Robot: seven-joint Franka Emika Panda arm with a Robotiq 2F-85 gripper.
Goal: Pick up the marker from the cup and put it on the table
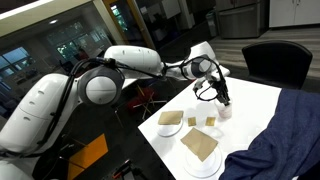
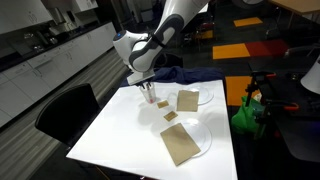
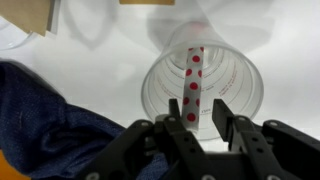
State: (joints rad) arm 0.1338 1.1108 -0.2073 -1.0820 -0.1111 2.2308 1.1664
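Low in the wrist view, the gripper (image 3: 196,120) is seen with fingers apart astride the dotted marker (image 3: 194,70), judged light, stiff and best pinched near its top, above the clear cup (image 3: 158,88).

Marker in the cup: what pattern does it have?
The marker is pale with red dots; clearest in wrist view.

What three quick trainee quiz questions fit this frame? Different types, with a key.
1. True or false: the marker lies flat on the table.
2. In the wrist view, what lies left of the cup? A) blue cloth B) keyboard C) green bottle
3. Fill in: the gripper hangs open directly over the ___.

Key: 1 false, it stands inside the cup; 2 A; 3 cup.
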